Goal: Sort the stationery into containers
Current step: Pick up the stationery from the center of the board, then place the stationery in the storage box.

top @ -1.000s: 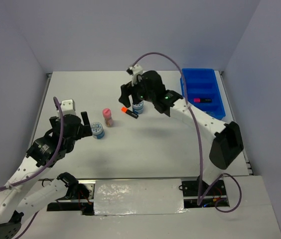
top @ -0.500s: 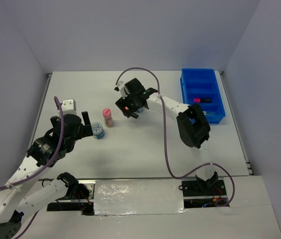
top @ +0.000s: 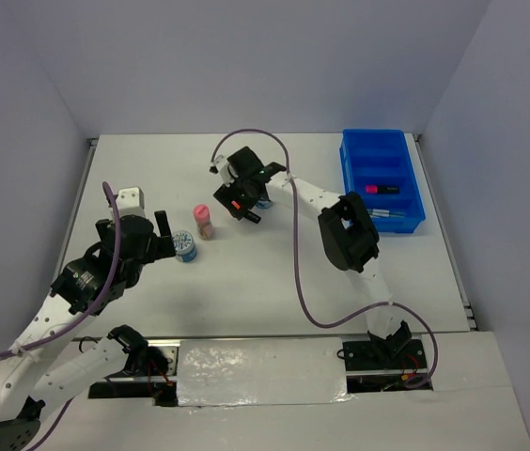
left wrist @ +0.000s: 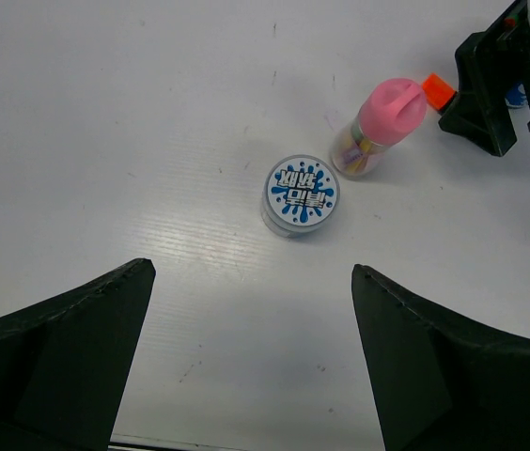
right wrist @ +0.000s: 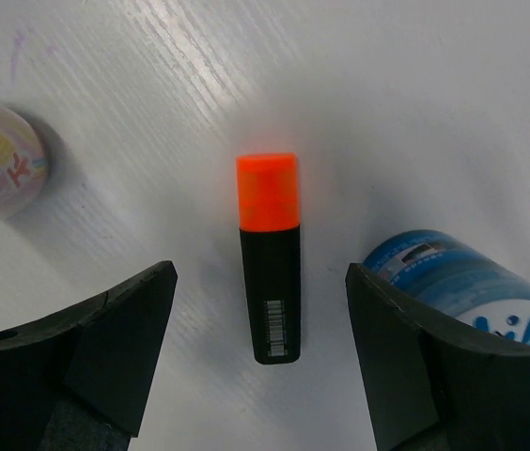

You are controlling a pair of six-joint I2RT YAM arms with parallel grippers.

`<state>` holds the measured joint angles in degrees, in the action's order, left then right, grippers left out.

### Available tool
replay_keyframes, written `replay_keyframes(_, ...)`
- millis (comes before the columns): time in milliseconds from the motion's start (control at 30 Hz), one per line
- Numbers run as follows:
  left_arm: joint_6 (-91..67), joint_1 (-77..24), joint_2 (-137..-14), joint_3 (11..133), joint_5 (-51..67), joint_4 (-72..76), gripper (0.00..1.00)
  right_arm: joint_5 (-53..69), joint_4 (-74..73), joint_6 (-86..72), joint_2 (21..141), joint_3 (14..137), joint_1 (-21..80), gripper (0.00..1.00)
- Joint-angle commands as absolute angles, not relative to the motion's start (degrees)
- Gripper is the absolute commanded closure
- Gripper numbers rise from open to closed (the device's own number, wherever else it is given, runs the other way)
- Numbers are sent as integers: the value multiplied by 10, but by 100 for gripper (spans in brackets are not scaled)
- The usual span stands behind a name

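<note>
1. Right hand (right wrist: 260, 277), centre of the overhead view: open, gripping nothing, set over an orange-capped highlighter (right wrist: 270, 258) lying flat on the tabletop (top: 274, 282). Cap toward frame top in the wrist view, 1 finger on either side, neither touching.
2. Blue-white tub (right wrist: 462, 282): lower right of that view, just beside the highlighter.
3. Pink bottle (left wrist: 378, 127): upright, upper right of the left wrist view, near a second blue-white tub (left wrist: 302, 194) at frame centre.
4. Left hand (left wrist: 253, 271): wide open, empty, below that tub in frame.
5. Blue tray (top: 375, 155): upper right overhead, holding a pink-capped highlighter (top: 382, 189).
</note>
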<state>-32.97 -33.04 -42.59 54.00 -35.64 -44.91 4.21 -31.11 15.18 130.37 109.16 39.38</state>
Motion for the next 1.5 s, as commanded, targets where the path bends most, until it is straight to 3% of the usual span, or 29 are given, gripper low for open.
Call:
replay_keyframes(0, -316, -327, -426, 548, -352, -428, 1, 61, -343, 167, 1325, 1128, 399, 20)
replay_keyframes(200, -316, -327, -422, 548, -350, -427, 1, 79, -363, 161, 1352, 1143, 399, 25)
replay_keyframes(333, -316, -327, -422, 548, -349, -427, 1, 80, -373, 159, 1360, 1142, 403, 36)
replay_keyframes(467, -314, -327, -420, 547, -348, -426, 1, 90, -359, 157, 1344, 1110, 414, 66)
replay_keyframes(533, -314, -327, -420, 548, -347, -426, 1, 116, -346, 152, 1318, 1086, 417, 73)
replay_keyframes(600, -314, -327, -421, 548, -347, -426, 1, 147, -324, 138, 1294, 1071, 417, 97)
replay_keyframes(633, -314, -328, -420, 548, -347, -427, 1, 173, -302, 130, 1265, 1055, 417, 100)
replay_keyframes(867, -311, -327, -418, 547, -345, -426, 1, 242, -186, 37, 1070, 962, 396, 100)
replay_keyframes(1000, -312, -327, -415, 547, -345, -427, 1, 226, -102, -86, 955, 888, 319, 100)
replay_keyframes(1200, -310, -327, -403, 545, -343, -423, 1, -59, -103, -427, 846, 712, 98, 100)
replay_keyframes(1333, -311, -327, -403, 546, -345, -426, 1, -107, -67, -583, 814, 613, -22, 100)
replay_keyframes(1467, -311, -327, -402, 545, -344, -425, 1, -170, -106, -651, 840, 614, -61, 100)
